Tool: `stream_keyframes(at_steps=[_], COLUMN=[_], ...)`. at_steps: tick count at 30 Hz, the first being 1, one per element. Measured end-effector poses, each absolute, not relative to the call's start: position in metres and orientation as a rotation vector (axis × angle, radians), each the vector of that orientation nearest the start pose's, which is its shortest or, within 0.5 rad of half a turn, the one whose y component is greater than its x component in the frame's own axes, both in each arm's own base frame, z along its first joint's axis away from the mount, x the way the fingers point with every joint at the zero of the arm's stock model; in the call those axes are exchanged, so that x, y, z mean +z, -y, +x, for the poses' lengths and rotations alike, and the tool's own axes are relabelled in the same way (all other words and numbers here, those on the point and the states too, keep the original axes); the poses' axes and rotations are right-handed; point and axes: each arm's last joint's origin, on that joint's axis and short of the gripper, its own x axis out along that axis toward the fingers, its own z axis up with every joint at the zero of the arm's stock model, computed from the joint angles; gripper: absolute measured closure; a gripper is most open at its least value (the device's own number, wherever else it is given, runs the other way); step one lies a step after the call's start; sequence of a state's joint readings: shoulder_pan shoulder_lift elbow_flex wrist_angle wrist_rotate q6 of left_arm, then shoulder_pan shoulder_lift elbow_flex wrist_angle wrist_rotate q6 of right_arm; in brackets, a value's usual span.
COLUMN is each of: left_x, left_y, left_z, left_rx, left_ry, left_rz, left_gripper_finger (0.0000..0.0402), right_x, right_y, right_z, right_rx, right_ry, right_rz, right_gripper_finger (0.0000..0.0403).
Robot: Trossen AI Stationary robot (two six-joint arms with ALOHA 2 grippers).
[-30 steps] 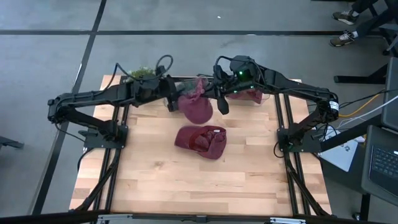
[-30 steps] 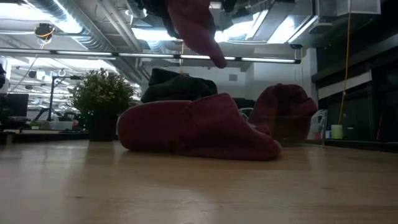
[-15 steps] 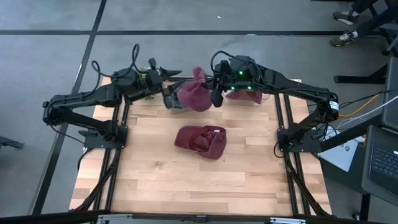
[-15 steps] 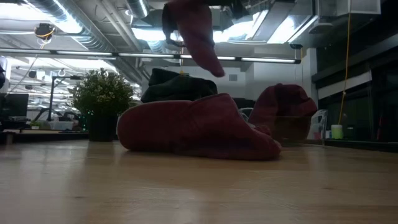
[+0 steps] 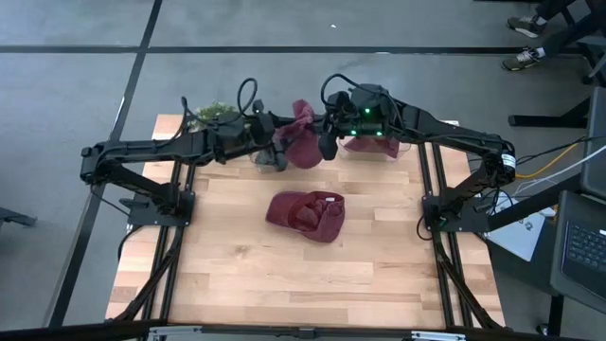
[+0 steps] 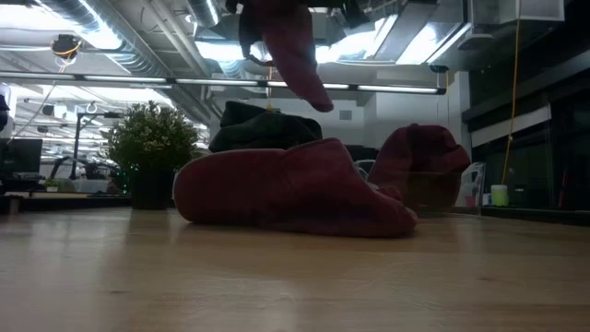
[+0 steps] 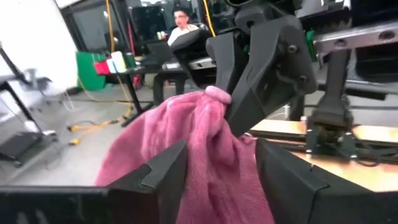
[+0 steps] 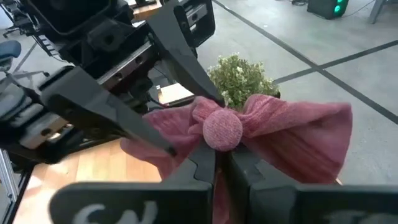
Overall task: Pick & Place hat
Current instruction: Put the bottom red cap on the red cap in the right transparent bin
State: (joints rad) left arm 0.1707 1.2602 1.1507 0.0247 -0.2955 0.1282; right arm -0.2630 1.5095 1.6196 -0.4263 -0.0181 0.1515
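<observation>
A light wooden desk (image 5: 246, 275) seen from above, with two dark robot arms reaching in from either side and meeting over its far edge. Between them hangs a dark pink knitted hat (image 5: 303, 144), lifted clear of the desk. The right end effector (image 5: 319, 125) has its fingers pinched together on the top of the hat, just below a round pompom (image 8: 222, 129) that shows plainly in the right wrist view. The left end effector (image 5: 270, 154) is at the hat's other side; in the left wrist view its two dark fingers (image 7: 163, 172) stand fairly wide apart with the hat's fabric between them, and the cloth bulges past them. Whether those fingers press on the fabric cannot be told.

A second dark red hat (image 5: 308, 214) lies crumpled on the desk near its middle, well below and apart from the lifted one. In the low view it fills the centre of the picture as a soft mound (image 6: 286, 189), with the hanging hat's tip (image 6: 295, 51) dangling above it.

A third piece of dark red fabric (image 5: 377, 146) sits at the far right of the desk, under the right arm; the low view shows it resting in a clear container (image 6: 433, 189). A small potted green plant (image 5: 216, 112) stands at the far left corner of the desk, beside the left arm.

Beyond the desk, the left wrist view shows a person (image 7: 182, 23) seated at a distance in the room.
</observation>
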Motion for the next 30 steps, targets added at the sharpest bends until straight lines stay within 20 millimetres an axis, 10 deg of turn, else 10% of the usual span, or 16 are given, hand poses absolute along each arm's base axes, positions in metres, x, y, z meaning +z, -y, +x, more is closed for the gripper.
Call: stream_keyframes(at_steps=[12, 24, 30], left_x=[0.367, 0.376, 0.384], left_y=[-0.057, -0.051, -0.046], left_z=[0.277, 0.267, 0.243], left_rx=[0.472, 0.408, 0.278], left_ry=[-0.219, -0.203, -0.239], left_rz=[0.018, 0.081, 0.033], left_gripper_finger=[0.0155, 0.0382, 0.0394], right_x=[0.423, 0.423, 0.42], right_y=[0.086, 0.085, 0.082], right_z=[0.322, 0.322, 0.321], right_rx=[-0.259, -0.217, -0.11], right_ry=[-0.293, -0.307, -0.34], right_rz=[0.208, 0.179, 0.104], right_gripper_finger=[0.0389, 0.0331, 0.0259])
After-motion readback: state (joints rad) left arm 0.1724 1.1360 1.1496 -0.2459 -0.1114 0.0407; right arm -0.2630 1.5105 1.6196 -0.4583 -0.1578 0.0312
